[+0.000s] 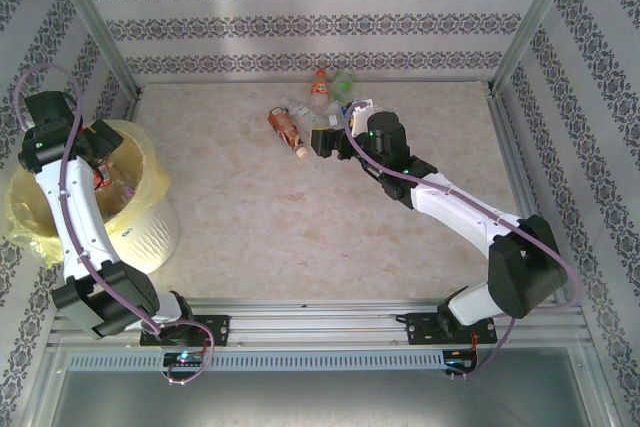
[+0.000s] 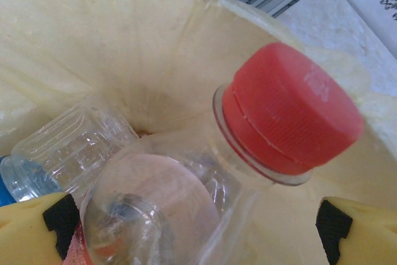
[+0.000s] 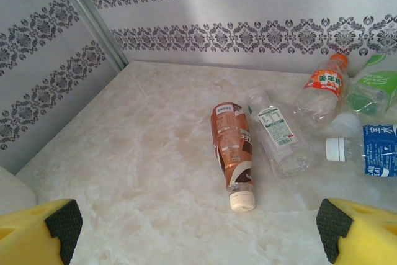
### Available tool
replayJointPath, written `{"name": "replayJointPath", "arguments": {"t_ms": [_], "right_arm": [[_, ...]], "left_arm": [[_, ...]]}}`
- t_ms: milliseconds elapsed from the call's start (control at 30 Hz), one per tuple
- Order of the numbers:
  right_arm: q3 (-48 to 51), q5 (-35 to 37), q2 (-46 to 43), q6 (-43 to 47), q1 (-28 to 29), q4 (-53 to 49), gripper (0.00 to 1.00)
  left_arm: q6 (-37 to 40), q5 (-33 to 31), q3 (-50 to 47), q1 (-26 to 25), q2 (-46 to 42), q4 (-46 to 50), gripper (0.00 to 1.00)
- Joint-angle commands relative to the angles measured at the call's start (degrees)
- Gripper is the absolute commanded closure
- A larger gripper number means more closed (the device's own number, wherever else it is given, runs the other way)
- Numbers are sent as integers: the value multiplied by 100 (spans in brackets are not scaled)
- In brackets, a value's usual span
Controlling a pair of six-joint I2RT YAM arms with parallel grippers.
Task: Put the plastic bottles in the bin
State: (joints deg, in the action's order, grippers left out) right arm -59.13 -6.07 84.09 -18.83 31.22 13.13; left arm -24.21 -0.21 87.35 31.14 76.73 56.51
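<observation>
Patterned walls are fencing the counter on three sides. We are hovering the left end effector, fingers spread wide, over the bin, where a red-capped bottle and others are lying. Five bottles are waiting near the counter's far edge, ahead of our wide-open right end effector, with bare counter in between.

Bin: pale yellow liner; inside it, clear bottle with red cap. Away from the bin: brown-labelled bottle on beige marbled table.
</observation>
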Motion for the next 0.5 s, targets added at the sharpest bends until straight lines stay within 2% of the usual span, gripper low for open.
{"name": "replayJointPath", "arguments": {"t_ms": [0, 100, 267, 400, 467], "right_arm": [[8, -35, 8, -94, -46, 190, 2], [43, -21, 0, -86, -46, 196, 2], [80, 20, -35, -36, -53, 193, 2], [59, -15, -13, -42, -53, 207, 2], [46, -35, 5, -46, -55, 198, 2]], "left_arm": [[263, -128, 90, -31, -314, -20, 0], [501, -148, -42, -16, -200, -192, 3], [561, 427, -159, -27, -51, -45, 23], [528, 416, -306, -29, -312, -66, 36], [559, 419, -220, -29, -316, 153, 39]]}}
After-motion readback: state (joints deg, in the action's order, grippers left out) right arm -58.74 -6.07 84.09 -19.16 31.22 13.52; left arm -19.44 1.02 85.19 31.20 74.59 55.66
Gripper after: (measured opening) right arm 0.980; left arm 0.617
